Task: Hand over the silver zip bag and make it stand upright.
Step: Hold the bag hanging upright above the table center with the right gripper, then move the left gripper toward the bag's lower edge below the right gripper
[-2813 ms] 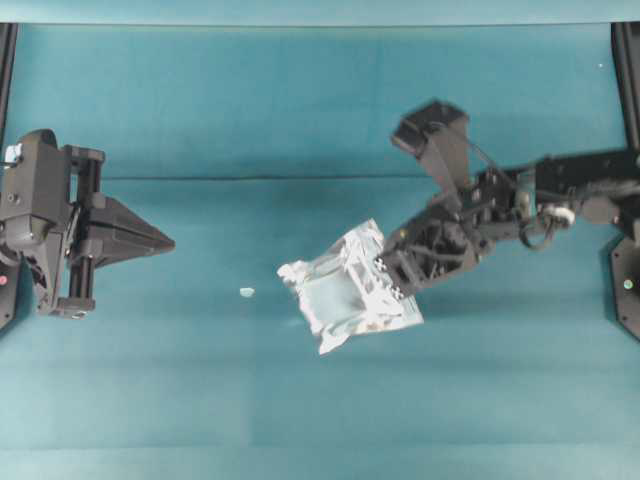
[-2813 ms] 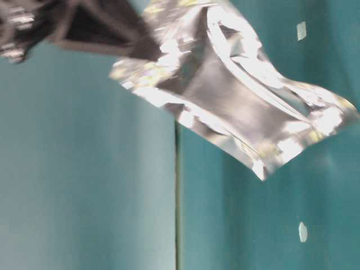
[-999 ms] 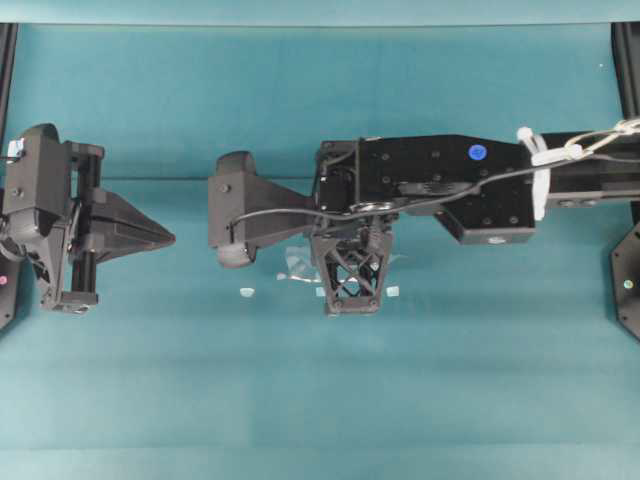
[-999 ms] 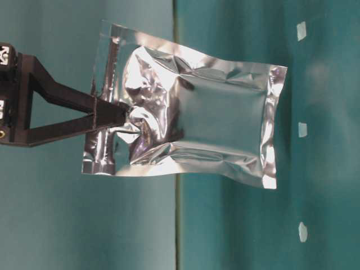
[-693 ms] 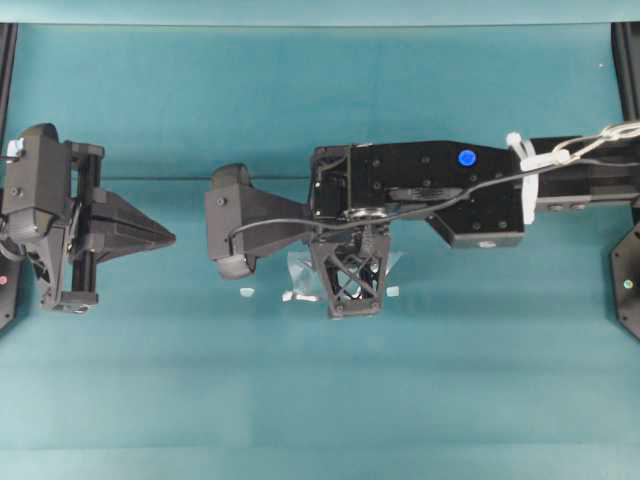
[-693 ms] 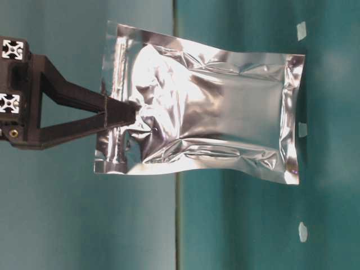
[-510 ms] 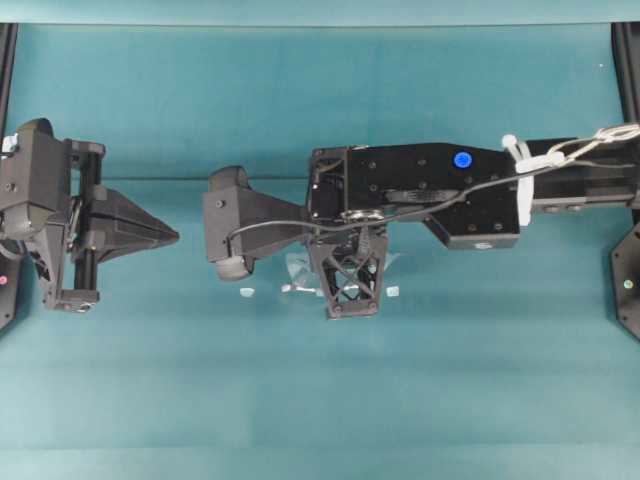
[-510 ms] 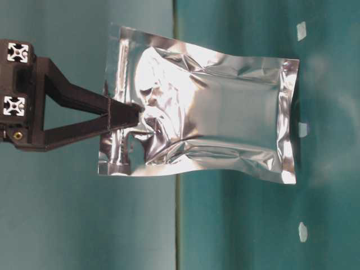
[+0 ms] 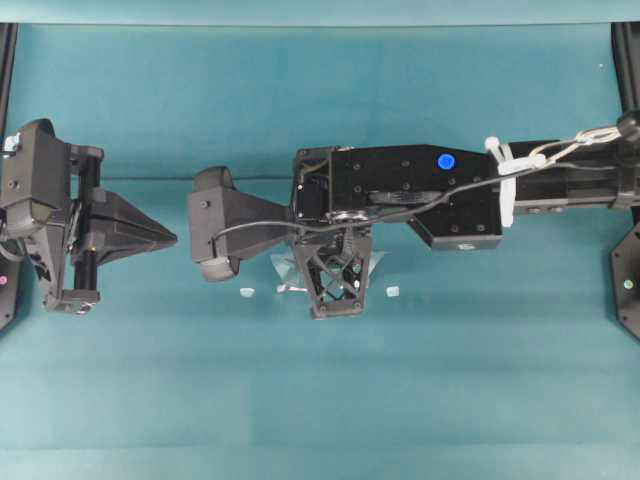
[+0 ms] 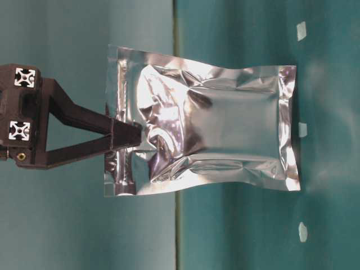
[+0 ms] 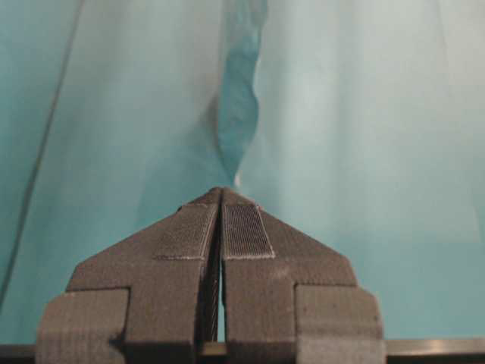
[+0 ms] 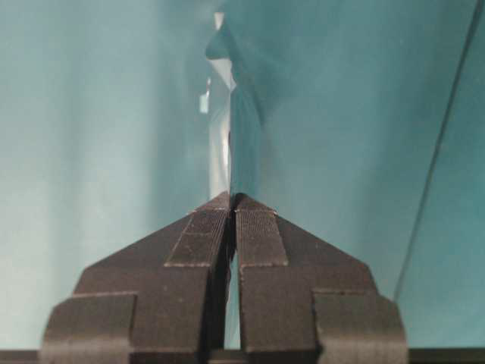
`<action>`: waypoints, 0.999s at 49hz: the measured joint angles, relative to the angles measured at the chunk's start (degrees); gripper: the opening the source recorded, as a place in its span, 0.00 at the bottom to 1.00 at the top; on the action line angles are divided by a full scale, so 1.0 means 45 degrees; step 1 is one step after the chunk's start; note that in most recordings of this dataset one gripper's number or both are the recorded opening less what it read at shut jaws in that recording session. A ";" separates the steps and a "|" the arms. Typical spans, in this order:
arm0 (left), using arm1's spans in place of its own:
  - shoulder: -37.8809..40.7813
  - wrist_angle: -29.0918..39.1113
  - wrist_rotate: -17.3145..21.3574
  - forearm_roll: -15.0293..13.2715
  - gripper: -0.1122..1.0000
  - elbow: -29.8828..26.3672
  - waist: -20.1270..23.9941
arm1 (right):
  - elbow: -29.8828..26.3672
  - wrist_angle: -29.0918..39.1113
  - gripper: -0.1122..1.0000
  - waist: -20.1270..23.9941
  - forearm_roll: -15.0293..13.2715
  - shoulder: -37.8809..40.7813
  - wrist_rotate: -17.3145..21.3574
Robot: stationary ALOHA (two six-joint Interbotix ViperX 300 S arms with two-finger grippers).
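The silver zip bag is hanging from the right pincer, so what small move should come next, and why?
Probably open the left pincer. It is shut and apart from the silver zip bag, which the right pincer pinches near one end, so it cannot receive it yet.

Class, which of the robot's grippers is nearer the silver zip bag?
Right. The right gripper is shut on the silver zip bag near its zip end; the left gripper sits shut and apart at the table's left.

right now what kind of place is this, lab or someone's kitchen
Most likely a robot lab bench, not a kitchen: a bare teal table cover, two black arms, and the right end effector holding only a silver zip bag; the left end effector waits shut.
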 measured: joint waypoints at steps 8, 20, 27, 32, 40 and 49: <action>0.0117 -0.0098 -0.0332 -0.0020 0.15 0.0000 0.0000 | -0.0020 -0.0020 0.17 0.0000 -0.0020 0.0059 0.0000; 0.0645 -0.1680 -0.0547 0.0000 0.66 0.0039 -0.0020 | -0.0039 -0.0020 0.17 -0.0020 -0.0020 0.0098 0.0020; 0.1699 -0.3008 -0.1055 -0.0020 0.96 0.0176 -0.0117 | -0.0039 -0.0039 0.17 -0.0059 -0.0020 0.0098 0.0000; 0.2910 -0.3750 -0.1523 -0.0020 0.97 0.0195 -0.0293 | -0.0039 -0.0020 0.17 -0.0059 -0.0020 0.0117 0.0000; 0.4922 -0.5840 -0.1738 -0.0020 0.97 0.0391 -0.0625 | -0.0039 -0.0098 0.17 -0.0059 -0.0020 0.0098 0.0000; 0.6797 -0.8613 -0.1777 0.0000 0.97 0.0527 -0.0605 | -0.0039 -0.0215 0.17 -0.0059 -0.0020 0.0117 0.0000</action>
